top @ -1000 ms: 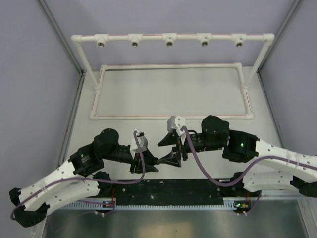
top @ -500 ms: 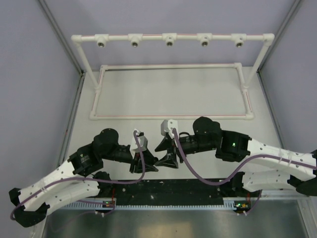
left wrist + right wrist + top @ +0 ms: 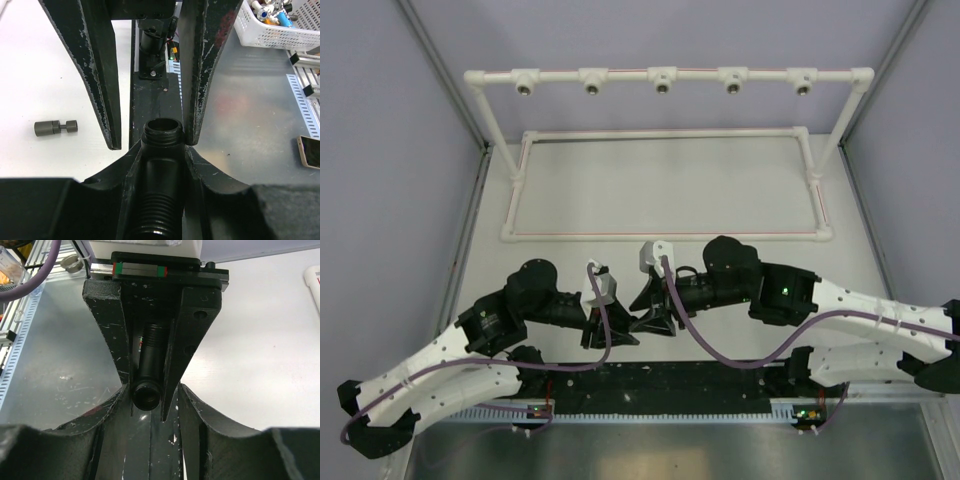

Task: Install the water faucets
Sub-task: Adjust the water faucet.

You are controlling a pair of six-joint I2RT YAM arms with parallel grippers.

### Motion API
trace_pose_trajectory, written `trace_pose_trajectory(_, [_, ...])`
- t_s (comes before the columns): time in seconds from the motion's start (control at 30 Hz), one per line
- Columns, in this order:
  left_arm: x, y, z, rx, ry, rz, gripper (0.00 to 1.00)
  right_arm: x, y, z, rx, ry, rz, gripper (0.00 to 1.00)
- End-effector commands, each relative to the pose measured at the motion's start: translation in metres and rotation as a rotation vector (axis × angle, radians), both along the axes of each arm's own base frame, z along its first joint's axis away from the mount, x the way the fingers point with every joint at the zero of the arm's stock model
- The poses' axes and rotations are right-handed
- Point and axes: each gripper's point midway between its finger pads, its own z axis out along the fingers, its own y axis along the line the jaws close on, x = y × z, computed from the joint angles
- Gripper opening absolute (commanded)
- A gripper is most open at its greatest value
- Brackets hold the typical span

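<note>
lying between left fingers (image 3: 119,176): faucet (image 3: 160,167)

Reference: pipe frame (image 3: 665,185), standing on the far part of the table (image 3: 560,255).

- Left gripper (image 3: 623,334) and right gripper (image 3: 651,322): in front of the frame's near rail, about mid-span, tips facing each other.
- Threaded faucet piece (image 3: 161,170): between the left gripper's fingers, its open end between the right gripper's fingers, one of which stands apart from it.
- Small faucet piece (image 3: 55,127): flat on the table, on the frame's side of the held piece.
- Basket (image 3: 280,35): on the side away from the frame, past the table's near edge.
</note>
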Motion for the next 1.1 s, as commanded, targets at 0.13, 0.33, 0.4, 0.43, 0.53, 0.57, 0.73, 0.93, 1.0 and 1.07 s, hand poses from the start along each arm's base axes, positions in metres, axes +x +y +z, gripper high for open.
trace_pose_trajectory(0.13, [0.002, -0.001, 0.032, -0.093, -0.079, 0.003, 0.0, -0.006, 0.004, 0.009, 0.035, 0.014, 0.027, 0.37])
trace_pose_trajectory(0.33, [0.005, 0.0, 0.032, -0.093, -0.085, 0.023, 0.0, -0.007, 0.002, 0.006, 0.017, 0.018, 0.035, 0.41])
trace_pose_trajectory(0.4, [0.006, -0.001, 0.031, -0.088, -0.081, 0.024, 0.0, -0.009, 0.002, 0.005, 0.014, 0.021, 0.04, 0.43])
trace_pose_trajectory(0.43, [0.005, -0.001, 0.031, -0.09, -0.083, 0.021, 0.0, -0.008, 0.002, 0.006, 0.017, 0.02, 0.04, 0.43])
trace_pose_trajectory(0.53, [0.005, -0.001, 0.032, -0.091, -0.083, 0.024, 0.0, -0.01, 0.002, 0.005, 0.013, 0.025, 0.048, 0.41])
trace_pose_trajectory(0.57, [0.005, -0.001, 0.033, -0.093, -0.085, 0.023, 0.0, -0.01, 0.002, 0.005, 0.013, 0.025, 0.048, 0.39])
trace_pose_trajectory(0.73, [0.005, -0.001, 0.033, -0.093, -0.083, 0.023, 0.0, -0.009, 0.003, 0.001, 0.001, 0.029, 0.042, 0.12])
trace_pose_trajectory(0.93, [0.007, -0.001, 0.033, -0.094, -0.084, 0.034, 0.0, 0.001, 0.003, -0.001, -0.007, 0.032, -0.019, 0.0])
trace_pose_trajectory(1.0, [0.008, -0.001, 0.034, -0.097, -0.083, 0.044, 0.13, 0.002, 0.003, 0.0, -0.002, 0.039, -0.035, 0.0])
trace_pose_trajectory(1.07, [0.008, -0.001, 0.033, -0.1, -0.08, 0.047, 0.26, 0.005, 0.003, 0.004, 0.01, 0.039, -0.058, 0.0])
